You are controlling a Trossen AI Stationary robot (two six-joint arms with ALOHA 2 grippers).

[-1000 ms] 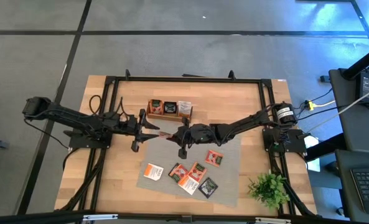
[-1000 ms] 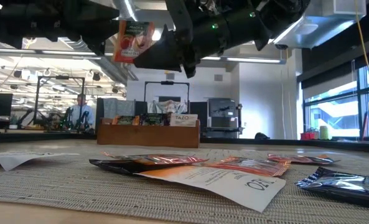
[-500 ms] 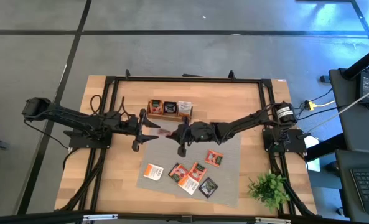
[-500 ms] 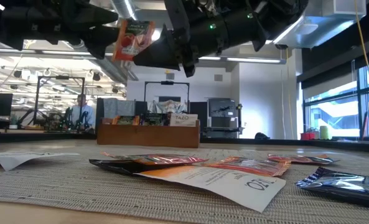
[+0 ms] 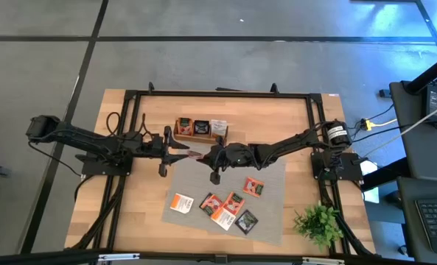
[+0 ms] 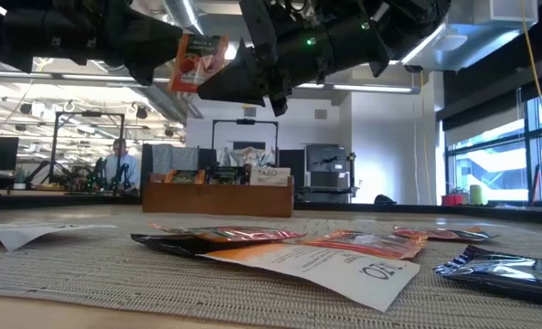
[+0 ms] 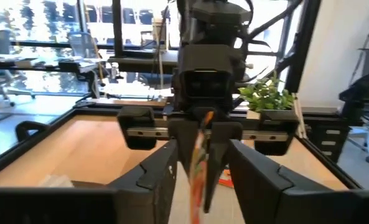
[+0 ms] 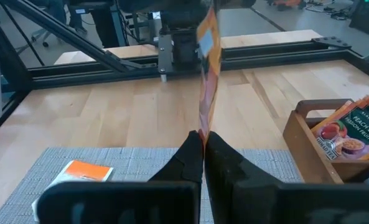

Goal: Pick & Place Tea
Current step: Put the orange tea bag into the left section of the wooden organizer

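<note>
An orange tea sachet (image 6: 200,62) hangs in the air above the table's middle, with my right gripper (image 8: 203,138) shut on it. It stands on edge, and its free end (image 7: 200,168) sits between the fingers of my open left gripper (image 5: 183,152) with a gap on each side. Several more sachets (image 5: 225,207) lie flat on the grey mat (image 5: 273,221). Others stand upright in the wooden tray (image 5: 200,129) at the far side. My right gripper pinches the sachet's edge (image 8: 204,127) nearest it between its two fingers. The fingers come nearly level from the table's right. The sachet sticks out past the fingertips toward my left gripper, on edge and lifted clear of the table.
A small green plant (image 5: 320,222) stands at the near right corner. A black frame (image 5: 218,94) runs round the table. The tray (image 8: 333,146) is on the far side of the held sachet. One white-and-orange sachet (image 5: 180,202) lies at the mat's left edge.
The held sachet and my left gripper's fingers have drawn slightly closer together. In the low view a left finger now covers the sachet's edge. Neither gripper has opened or shut.
</note>
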